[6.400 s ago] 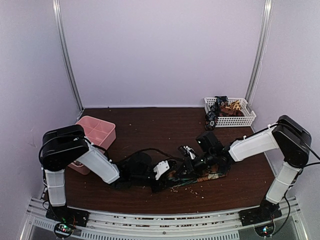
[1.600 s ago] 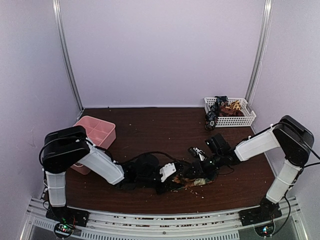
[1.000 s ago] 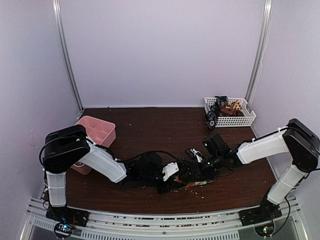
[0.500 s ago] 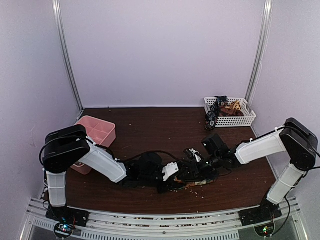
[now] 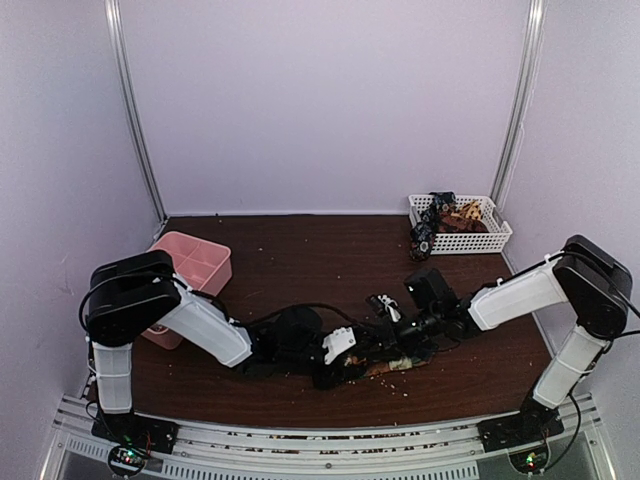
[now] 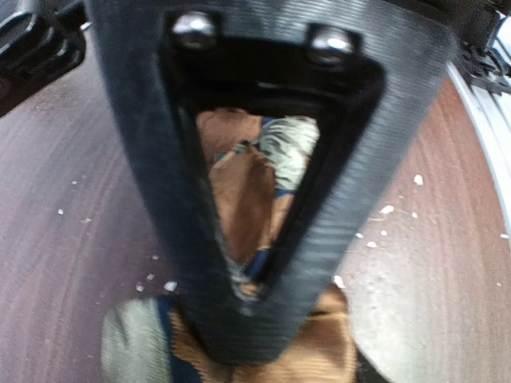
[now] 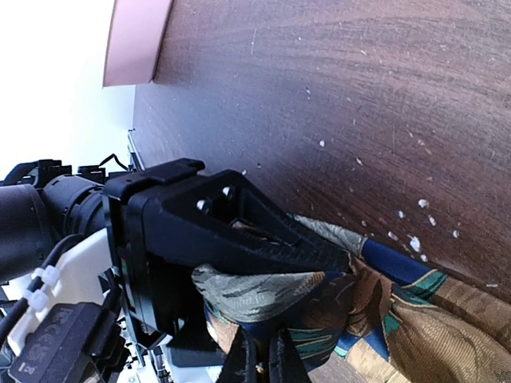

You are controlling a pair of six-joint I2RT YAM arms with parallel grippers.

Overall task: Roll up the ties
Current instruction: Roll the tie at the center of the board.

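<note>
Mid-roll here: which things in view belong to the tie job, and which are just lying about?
Belongs to the job:
- patterned tie, front centre, being worked
- more ties, heaped in the white basket
- pink box, far left

Just lying about:
- pale crumbs, scattered around the tie

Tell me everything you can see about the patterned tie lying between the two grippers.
The patterned fabric necktie is brown and tan with dark blue, teal and olive patches. It lies soft, crumpled and loosely folded, not yet a coil, on the dark wooden table among pale crumbs. The left gripper's black finger sits over its folded end. The right gripper has its jaws shut at the fabric's edge.
</note>
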